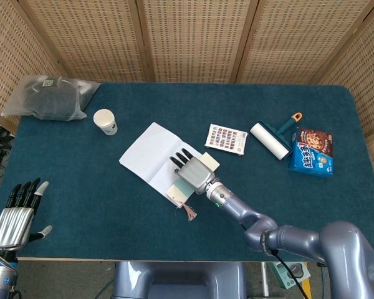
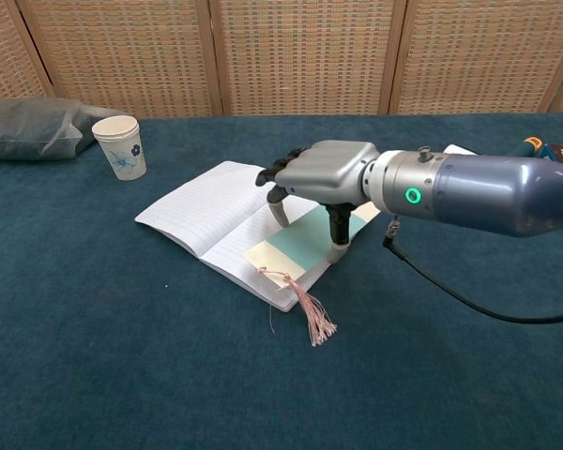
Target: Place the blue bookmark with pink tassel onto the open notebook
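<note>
the right robot hand (image 2: 321, 175) is pinching the blue bookmark (image 2: 300, 242) over the notebook (image 2: 216, 217) edge, risking it sliding onto the desk (image 2: 122, 356) once released, its tassel (image 2: 305, 307) already overhanging

Bright, even daylight covers the dark teal felt-topped table (image 1: 81, 156) in both views, sharp throughout. Beside the white open lined notebook (image 2: 206, 220), shadows stay soft and faint. A mild sheen marks the grey metal right hand (image 2: 324, 173).
</note>
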